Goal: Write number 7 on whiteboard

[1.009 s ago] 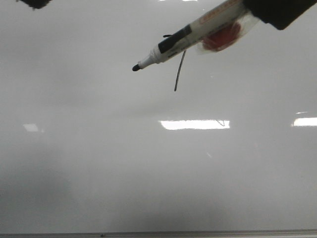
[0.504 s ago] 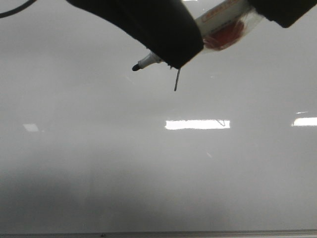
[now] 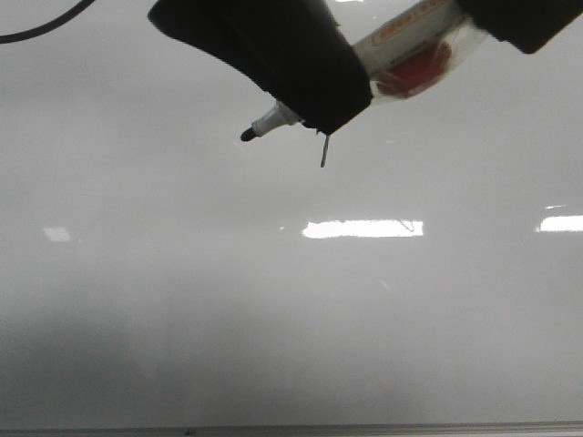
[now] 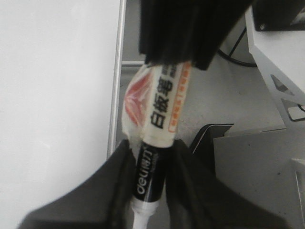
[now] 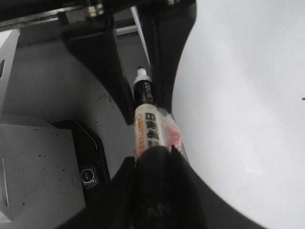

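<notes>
The whiteboard [image 3: 273, 319] fills the front view. Of the number 7 I see only the lower end of its thin slanted downstroke [image 3: 323, 153]; the rest is hidden behind my left gripper [image 3: 319, 114]. My right gripper [image 3: 519, 18] at the top right is shut on the rear end of a white marker [image 3: 401, 36] with a red label; the black tip [image 3: 247, 135] points left. In the left wrist view the left gripper [image 4: 151, 162] has a finger tight on each side of the marker's black collar [image 4: 151, 167]. In the right wrist view the right gripper [image 5: 152, 152] grips the marker [image 5: 147, 124].
The board's thin metal bottom edge [image 3: 291, 429] runs along the bottom. Bright glare patches [image 3: 363, 228] lie on the board. A black cable [image 3: 36, 32] hangs at the top left. Beside the board are a grey surface, a black device [image 5: 88, 157] and a white metal bracket [image 4: 276, 62].
My left gripper came in from the top left and now covers the marker's middle and most of the 7. The marker tip has dropped slightly. The right gripper has kept its place.
</notes>
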Tool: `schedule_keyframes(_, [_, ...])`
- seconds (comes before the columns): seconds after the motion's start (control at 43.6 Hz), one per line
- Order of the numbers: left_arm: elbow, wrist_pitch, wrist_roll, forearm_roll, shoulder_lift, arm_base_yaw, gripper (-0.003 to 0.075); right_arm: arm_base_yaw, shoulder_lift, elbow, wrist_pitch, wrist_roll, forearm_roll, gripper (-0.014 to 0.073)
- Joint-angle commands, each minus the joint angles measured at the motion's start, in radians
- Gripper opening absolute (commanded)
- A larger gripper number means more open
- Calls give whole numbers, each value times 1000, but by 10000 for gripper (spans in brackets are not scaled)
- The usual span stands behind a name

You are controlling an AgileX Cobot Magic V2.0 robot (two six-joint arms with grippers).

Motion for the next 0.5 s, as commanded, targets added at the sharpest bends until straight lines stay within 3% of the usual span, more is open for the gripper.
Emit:
schedule_keyframes(0.0, [-34, -35, -29, -62, -29, -8, -11, -3, -19, -30, -55, -1, 55, -19])
schedule_keyframes(0.092, [-34, -37, -29, -62, -29, -8, -21, -4, -19, -30, -54, -1, 55, 88])
schedule_keyframes(0.206, [-44, -33, -63, -22, -29, -8, -20, -8, -19, -33, -49, 0, 40, 331])
schedule_keyframes(0.275, [-65, -30, -164, 71, -29, -8, -21, -26, -30, -37, -44, 23, 1, 447])
schedule_keyframes(0.344, [-92, -21, -314, 220, -32, -8, -20, -58, -51, -39, -43, 84, -52, 508])
schedule_keyframes(0.481, [-135, 45, -639, 537, -51, 6, -21, -142, -107, -44, -45, 229, -145, 507])
